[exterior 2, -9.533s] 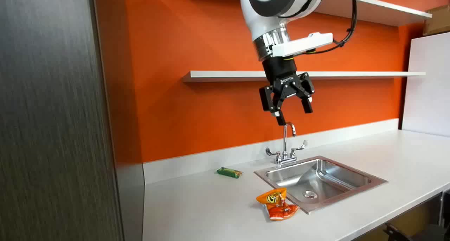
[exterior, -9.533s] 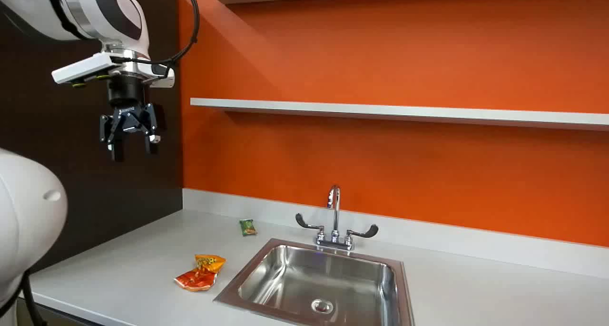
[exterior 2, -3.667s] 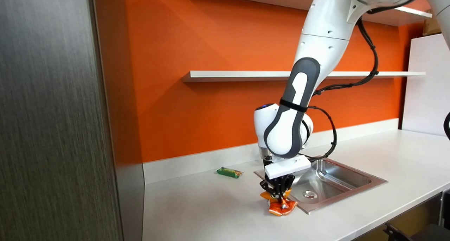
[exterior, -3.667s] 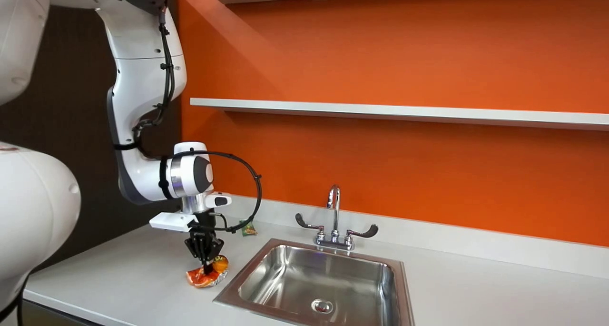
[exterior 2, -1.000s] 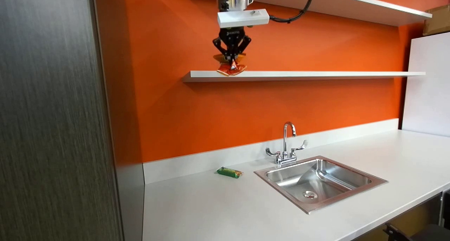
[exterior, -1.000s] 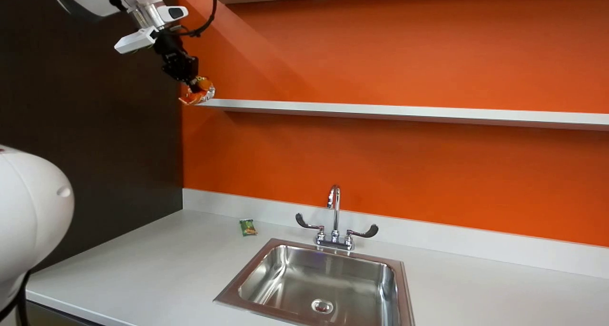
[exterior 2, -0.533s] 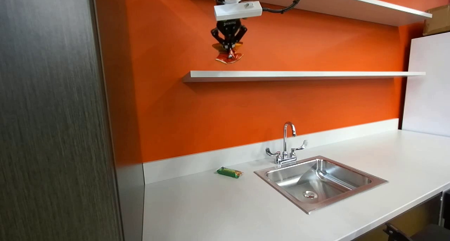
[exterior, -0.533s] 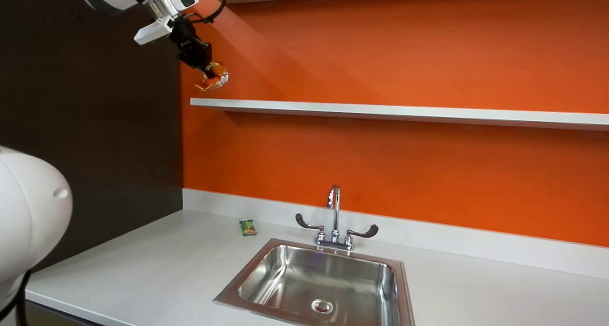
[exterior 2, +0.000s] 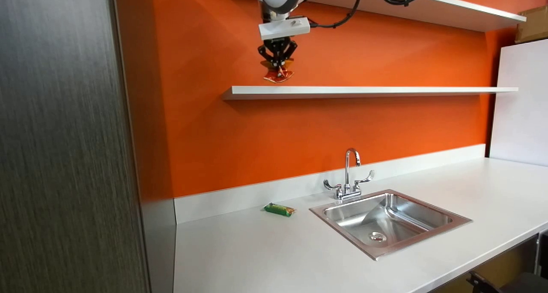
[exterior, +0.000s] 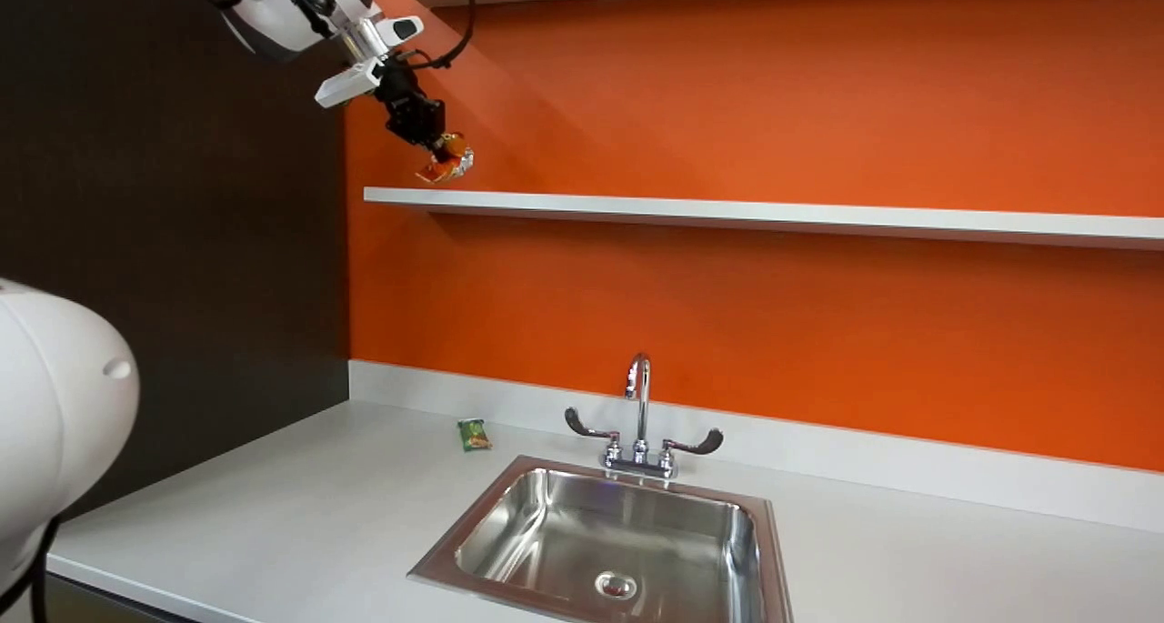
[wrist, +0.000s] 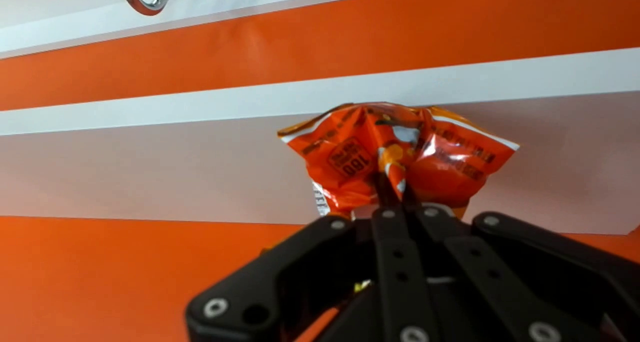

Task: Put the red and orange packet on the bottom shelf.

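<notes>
the packet [wrist: 395,150] looks like glossy plastic, the sink [exterior: 600,546] shiny metal

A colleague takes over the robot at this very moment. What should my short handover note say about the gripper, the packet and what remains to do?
Gripper: shut on the red and orange packet, whose sides flare out from the pinch.
Where: in both exterior views the packet hangs above the edge of the bottom shelf, with a gap; how far in over the shelf, I cannot tell.
Done: packet gripped and up at the shelf.
Left: probably check it is over the shelf, lower it, open the gripper and back away.
Other: the small green packet lies on the countertop; not for this job.
</notes>
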`<act>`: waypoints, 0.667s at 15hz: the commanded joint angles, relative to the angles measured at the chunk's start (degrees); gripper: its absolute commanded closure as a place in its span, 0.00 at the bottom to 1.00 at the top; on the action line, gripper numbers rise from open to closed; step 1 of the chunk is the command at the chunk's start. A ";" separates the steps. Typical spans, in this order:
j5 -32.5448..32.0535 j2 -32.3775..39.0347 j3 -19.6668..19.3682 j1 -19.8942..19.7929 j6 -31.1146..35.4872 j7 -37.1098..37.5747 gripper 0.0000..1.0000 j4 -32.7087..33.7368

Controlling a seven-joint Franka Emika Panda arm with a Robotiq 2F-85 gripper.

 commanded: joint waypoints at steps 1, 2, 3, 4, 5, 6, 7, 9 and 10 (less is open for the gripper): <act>-1.58 6.31 -2.36 2.01 -3.14 -0.64 0.99 8.54; -1.54 7.60 -3.04 2.43 -3.32 -0.71 0.99 10.02; -1.43 8.84 -3.66 2.84 -3.45 -0.85 0.99 11.48; -1.33 9.90 -4.32 3.30 -3.52 -0.93 0.99 12.78; -1.37 10.95 -4.93 3.79 -3.73 -0.96 0.99 14.18; -1.32 11.82 -5.52 4.29 -3.90 -1.02 0.99 15.36; -1.21 12.66 -6.11 4.74 -4.18 -1.10 0.99 16.52; -0.68 13.96 -7.11 5.57 -5.10 -0.98 0.91 18.43; -1.34 14.29 -6.15 4.81 -5.38 -0.62 0.71 18.75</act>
